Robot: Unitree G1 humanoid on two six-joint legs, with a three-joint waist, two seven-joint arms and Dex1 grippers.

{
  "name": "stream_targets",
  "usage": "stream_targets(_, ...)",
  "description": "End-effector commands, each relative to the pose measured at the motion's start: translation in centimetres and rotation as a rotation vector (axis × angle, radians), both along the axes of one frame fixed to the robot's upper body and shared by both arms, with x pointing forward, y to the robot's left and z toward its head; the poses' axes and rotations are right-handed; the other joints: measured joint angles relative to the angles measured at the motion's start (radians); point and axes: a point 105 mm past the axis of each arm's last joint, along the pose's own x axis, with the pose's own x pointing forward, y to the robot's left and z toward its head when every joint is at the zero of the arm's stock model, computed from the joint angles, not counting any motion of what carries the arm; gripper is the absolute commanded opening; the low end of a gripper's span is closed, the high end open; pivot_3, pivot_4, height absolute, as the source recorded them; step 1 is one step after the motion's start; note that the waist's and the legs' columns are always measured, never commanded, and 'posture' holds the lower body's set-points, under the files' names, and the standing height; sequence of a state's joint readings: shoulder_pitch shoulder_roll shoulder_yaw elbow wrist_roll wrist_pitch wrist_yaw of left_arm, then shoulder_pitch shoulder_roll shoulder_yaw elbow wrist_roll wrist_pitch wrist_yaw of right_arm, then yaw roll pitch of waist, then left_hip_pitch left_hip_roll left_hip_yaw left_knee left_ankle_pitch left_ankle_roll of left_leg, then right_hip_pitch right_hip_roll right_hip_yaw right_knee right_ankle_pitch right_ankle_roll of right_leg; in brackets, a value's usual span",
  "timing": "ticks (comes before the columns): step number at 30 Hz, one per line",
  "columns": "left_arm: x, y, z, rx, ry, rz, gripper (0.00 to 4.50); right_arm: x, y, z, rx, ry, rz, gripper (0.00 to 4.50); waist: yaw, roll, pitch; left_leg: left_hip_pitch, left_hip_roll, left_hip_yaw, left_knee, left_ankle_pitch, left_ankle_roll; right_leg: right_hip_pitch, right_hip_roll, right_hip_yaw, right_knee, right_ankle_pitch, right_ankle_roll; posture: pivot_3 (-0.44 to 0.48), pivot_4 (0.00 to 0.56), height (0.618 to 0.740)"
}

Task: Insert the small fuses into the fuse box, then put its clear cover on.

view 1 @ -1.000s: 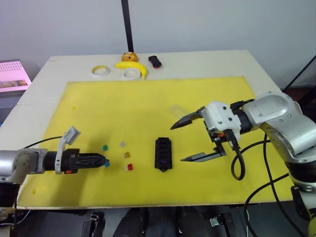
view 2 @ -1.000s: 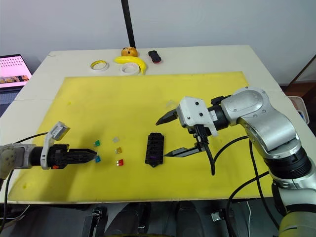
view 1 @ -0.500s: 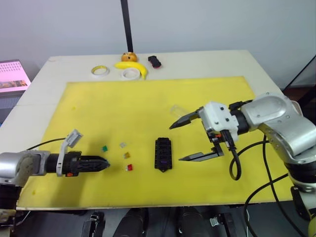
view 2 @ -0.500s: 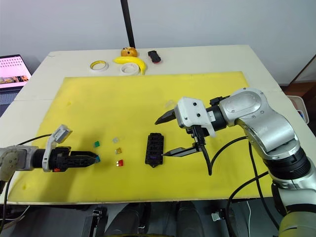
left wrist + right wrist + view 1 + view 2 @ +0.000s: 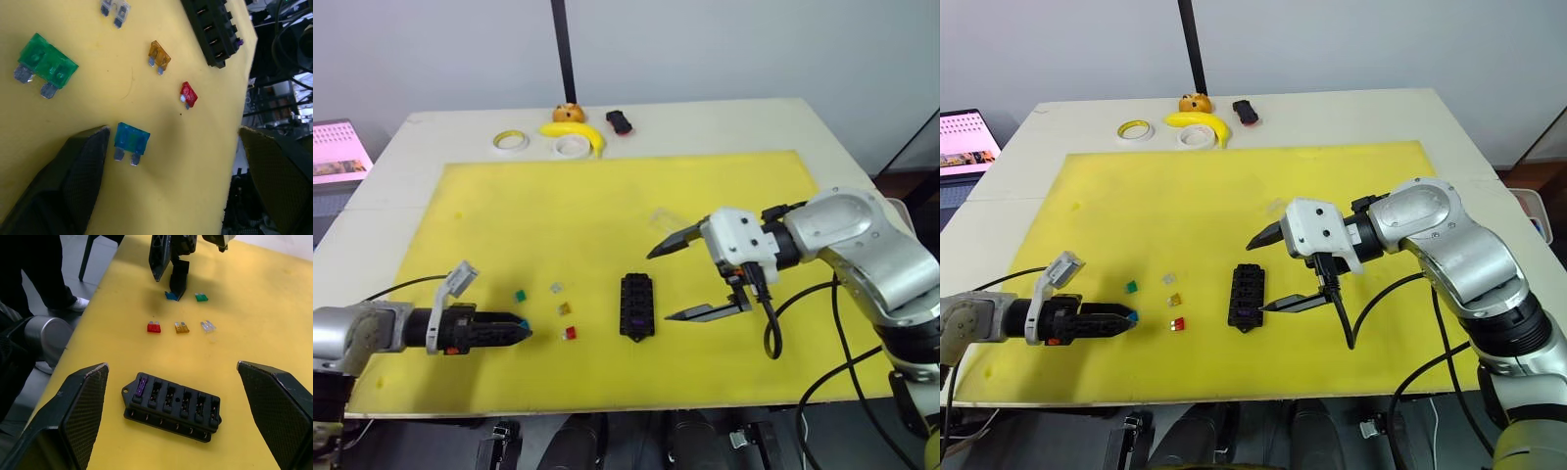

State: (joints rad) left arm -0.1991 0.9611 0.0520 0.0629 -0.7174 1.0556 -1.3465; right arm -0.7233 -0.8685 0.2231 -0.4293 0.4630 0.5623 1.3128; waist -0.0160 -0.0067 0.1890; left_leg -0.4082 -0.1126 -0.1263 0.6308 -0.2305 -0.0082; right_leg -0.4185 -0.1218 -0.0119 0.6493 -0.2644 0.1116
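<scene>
Banana (image 5: 576, 131), 2 tape rolls (image 5: 512, 141) (image 5: 573, 146).

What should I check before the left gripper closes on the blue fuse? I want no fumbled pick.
1. Left gripper open: ok, fingers wide apart.
2. Blue fuse between the fingers: ok, though it lies right beside one finger, off centre.
3. Green fuse, amber fuse and red fuse outside the closing path: ok.
4. Free slots in the fuse box: ok, only the purple fuse is seated.
5. Right gripper open near the box: ok.
6. Blue fuse lying flat: ok.
</scene>
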Motion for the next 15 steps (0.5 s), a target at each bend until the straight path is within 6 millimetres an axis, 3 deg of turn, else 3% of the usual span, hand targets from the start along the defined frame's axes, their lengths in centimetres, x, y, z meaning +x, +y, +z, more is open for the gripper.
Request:
stream_targets(1, -1.2, -0.2, -2.0, 0.016, 0.095, -0.01, 2.7, -0.4, 0.3, 0.8, 0.006, -0.05, 0.025, 4.5, -0.002, 0.0, 0.0, 0.0, 0.0, 0.001, 0.0, 0.0, 0.0, 0.0, 0.0, 0.001, 0.0, 0.0, 0.0, 0.0, 0.15, 0.74)
stream_targets(10, -1.1, 0.5, -3.1, 0.029, 0.109, 0.038, 2.7, -0.5, 0.4, 0.6, 0.005, -0.055, 0.023, 4.5, -0.001, 0.0, 0.0, 0.0, 0.002, 0.006, 0.0, -0.001, 0.001, -0.002, 0.001, 0.004, 0.0, 0.0, 0.0, 0.0, 0.15, 0.74)
stream_targets(13, -1.2, 0.5, -3.1, 0.028, 0.109, 0.044, 1.81, -0.5, 0.4, 0.4, 0.001, -0.059, 0.025, 4.5, -0.002, 0.0, 0.0, 0.001, 0.003, 0.008, 0.0, -0.001, 0.001, -0.002, 0.002, 0.005, 0.0, 0.001, 0.0, 0.0, 0.15, 0.74)
stream_targets(15, -1.2, 0.5, -3.2, 0.027, 0.109, 0.051, 0.81, -0.5, 0.4, 0.4, 0.002, -0.062, 0.028, 4.5, -0.003, 0.0, 0.0, 0.001, 0.004, 0.009, 0.0, -0.001, 0.001, -0.003, 0.002, 0.006, 0.0, 0.001, 0.0, 0.0, 0.15, 0.74)
